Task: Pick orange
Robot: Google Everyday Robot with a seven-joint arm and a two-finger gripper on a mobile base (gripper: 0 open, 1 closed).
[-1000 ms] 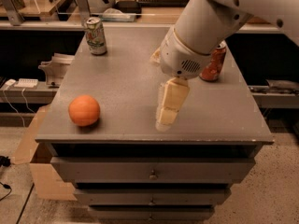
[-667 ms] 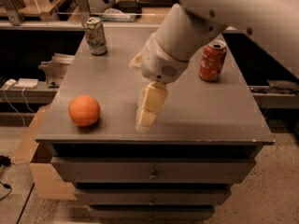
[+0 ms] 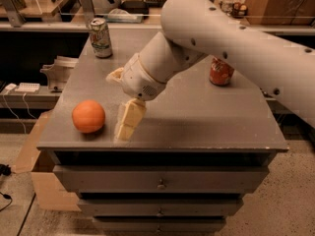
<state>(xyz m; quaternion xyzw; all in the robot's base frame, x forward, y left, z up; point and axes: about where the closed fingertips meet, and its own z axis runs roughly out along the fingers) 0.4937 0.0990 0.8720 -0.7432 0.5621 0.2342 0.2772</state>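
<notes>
The orange [image 3: 88, 116] is a round, matte orange fruit resting near the front left corner of the grey cabinet top [image 3: 206, 122]. My gripper [image 3: 127, 123] hangs from the big white arm, pointing down at the cabinet top just right of the orange, a short gap away. It holds nothing that I can see.
A green-and-white soda can [image 3: 101, 37] stands at the back left of the top. An orange-red soda can [image 3: 220, 72] stands at the back right, partly behind my arm. Drawers fill the cabinet front [image 3: 160, 183]. A cardboard box [image 3: 34, 156] sits on the floor at left.
My arm has swung left across the cabinet top, bringing the gripper from the middle right to just beside the orange. The orange and cans have not moved.
</notes>
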